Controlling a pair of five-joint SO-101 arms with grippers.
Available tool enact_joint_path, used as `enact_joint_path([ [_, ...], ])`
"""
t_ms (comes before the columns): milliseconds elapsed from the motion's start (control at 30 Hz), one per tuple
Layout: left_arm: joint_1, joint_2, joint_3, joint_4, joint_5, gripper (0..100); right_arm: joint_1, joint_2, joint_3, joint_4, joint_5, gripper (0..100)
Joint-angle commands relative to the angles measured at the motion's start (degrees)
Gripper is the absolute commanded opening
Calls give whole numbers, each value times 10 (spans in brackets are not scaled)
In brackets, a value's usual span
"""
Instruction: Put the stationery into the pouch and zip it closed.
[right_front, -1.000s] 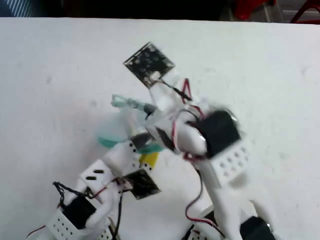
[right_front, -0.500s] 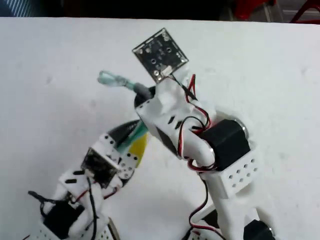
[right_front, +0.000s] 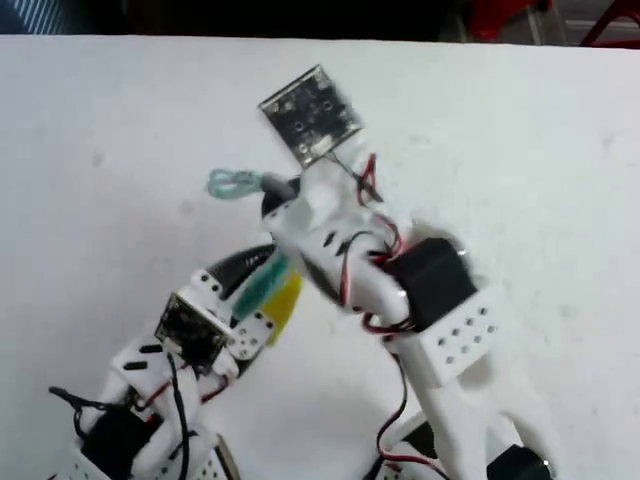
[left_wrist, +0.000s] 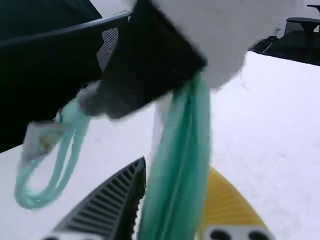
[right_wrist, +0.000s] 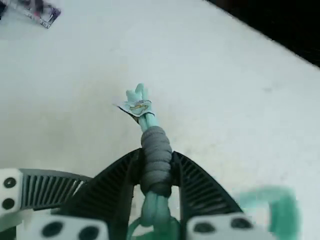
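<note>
Right hand (right_wrist: 156, 160) pinches the grey wrap of a teal cord bundle, left hand (left_wrist: 176, 170) holds its teal strands.

**Setting:** robotics lab or workshop bench.

**Evidence:**
- Plain white table (right_front: 110, 120).
- Two white plastic arms side by side, the left arm (right_front: 140, 410) and the right arm (right_front: 455, 345).
- Exposed red and black wiring (right_front: 385, 240) on the arms.
- A bare circuit board (right_front: 310, 112) at each wrist.
- A dark room beyond the table's far edge.
- A red frame (right_front: 500, 15) at far right, possibly a chair.
- Dark furniture (left_wrist: 300, 35) behind.
</note>
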Motion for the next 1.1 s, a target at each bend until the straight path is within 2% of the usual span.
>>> enact_joint_path([
  [0, -5, 1, -62, 41, 6, 177, -38, -36, -4, -7, -6, 19],
  [200, -7, 1, -33, 40, 0, 168, -58, -65, -3, -25, -6, 19],
  [367, -7, 1, -32, 36, -16, 15, -8, -65, -3, -43, -6, 19],
  [433, -6, 1, -32, 36, -38, 30, 20, -65, -3, -54, -7, 19],
  [633, -6, 1, -32, 37, -40, 23, 66, -63, -2, -92, -51, 19],
  [1067, -7, 1, -32, 54, -42, 23, 162, -54, 111, -249, -51, 19],
])
